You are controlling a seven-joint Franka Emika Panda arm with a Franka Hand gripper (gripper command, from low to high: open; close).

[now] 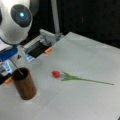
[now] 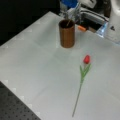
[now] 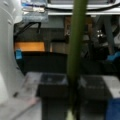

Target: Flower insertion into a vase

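Claw (image 1: 10, 58) of the white robot arm (image 1: 15, 20) hangs at a front view's left, and from the wrist view it looks closed on a thin green stem (image 3: 77, 50) that runs straight up between its dark fingers (image 3: 52, 87). Below the claw and to its right stands the brown, wood-looking cylindrical vase (image 1: 25, 86), upright on the pale grey bench (image 1: 87, 55). The stem slants down from the claw and its lower end dips inside the dark mouth of the vase (image 2: 67, 33). Well apart from the claw, towards a front view's right, a red tulip (image 1: 75, 78) with green leaves lies flat on the bench. I'd judge such a flower light, slender and bendy, best pinched on the bare stem, away from bloom and leaves. The vase looks light too, and a sideways push at its rim could tip it.
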